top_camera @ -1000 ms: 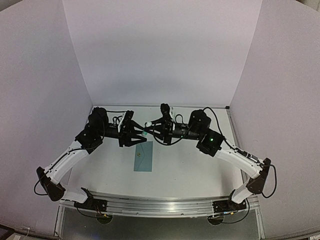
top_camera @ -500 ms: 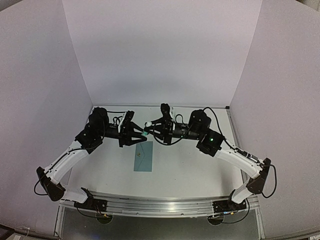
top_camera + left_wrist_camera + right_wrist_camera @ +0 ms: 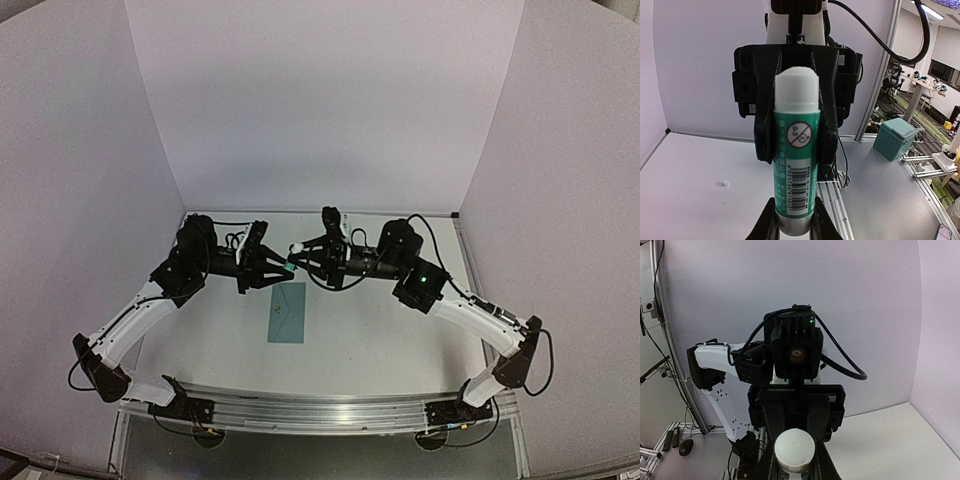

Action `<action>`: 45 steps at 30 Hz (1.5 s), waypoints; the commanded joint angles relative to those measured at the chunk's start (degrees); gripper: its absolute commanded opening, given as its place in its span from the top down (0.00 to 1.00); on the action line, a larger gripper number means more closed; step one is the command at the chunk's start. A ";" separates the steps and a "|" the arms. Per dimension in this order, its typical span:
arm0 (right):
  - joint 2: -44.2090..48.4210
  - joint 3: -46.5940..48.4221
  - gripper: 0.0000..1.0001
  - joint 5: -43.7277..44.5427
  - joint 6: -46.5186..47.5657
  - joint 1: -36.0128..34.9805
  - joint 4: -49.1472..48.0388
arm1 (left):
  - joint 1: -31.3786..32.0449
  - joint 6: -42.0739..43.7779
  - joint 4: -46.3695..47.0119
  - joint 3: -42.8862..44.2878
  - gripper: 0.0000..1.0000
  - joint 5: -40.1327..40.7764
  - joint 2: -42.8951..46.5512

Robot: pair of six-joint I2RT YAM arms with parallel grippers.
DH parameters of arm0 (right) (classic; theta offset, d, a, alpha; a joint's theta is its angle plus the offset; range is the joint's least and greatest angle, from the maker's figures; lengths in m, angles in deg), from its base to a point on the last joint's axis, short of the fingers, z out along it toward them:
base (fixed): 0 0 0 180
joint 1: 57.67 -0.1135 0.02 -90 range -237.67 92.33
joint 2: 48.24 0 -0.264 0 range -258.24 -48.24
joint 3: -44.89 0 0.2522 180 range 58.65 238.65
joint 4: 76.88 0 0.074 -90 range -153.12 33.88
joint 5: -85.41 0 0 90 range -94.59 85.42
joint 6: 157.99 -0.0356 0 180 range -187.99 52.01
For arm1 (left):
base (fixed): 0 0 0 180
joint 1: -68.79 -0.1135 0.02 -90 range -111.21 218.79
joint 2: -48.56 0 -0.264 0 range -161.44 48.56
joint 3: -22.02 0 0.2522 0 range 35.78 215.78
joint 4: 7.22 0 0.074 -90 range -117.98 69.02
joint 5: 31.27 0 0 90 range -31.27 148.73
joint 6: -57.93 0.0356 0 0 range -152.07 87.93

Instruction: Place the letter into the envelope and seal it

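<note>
Left gripper facing right gripper, both fingers clamped

We look down on the table from above and behind; our wrist cameras face each other, close, sharing the glue stick mid-frame.

The teal rectangular paper envelope lies flat on the pale tabletop, long sides running near-to-far, with a small tan spot near its middle.

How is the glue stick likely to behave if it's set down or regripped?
The glue stick is a smooth, rigid cylinder, so it would probably roll if laid flat. Its glossy label may slip in a loose grip.
</note>
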 commanded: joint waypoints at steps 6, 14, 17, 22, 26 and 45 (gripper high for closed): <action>-2.19 11.03 1.00 -26.60 11.54 1.51 9.74 | -0.59 -5.96 9.89 3.24 1.00 -10.59 -1.58; -12.80 28.65 1.00 -40.39 25.63 3.46 33.76 | 0.14 -10.12 12.97 7.01 1.00 -15.62 -4.94; -12.97 27.75 1.00 -46.33 25.38 5.30 33.83 | 0.19 -10.09 12.71 6.95 1.00 -15.51 -4.75; -13.09 27.22 1.00 -47.72 25.08 6.51 33.76 | 0.27 -10.39 12.30 6.87 1.00 -14.67 -4.96; -13.53 26.91 1.00 -39.92 22.49 6.48 33.29 | 0.29 -9.06 11.11 5.82 1.00 -10.55 -4.17; -4.70 6.08 0.16 -11.53 -6.42 5.96 -2.69 | 0.55 9.71 3.83 -0.93 1.00 16.10 3.68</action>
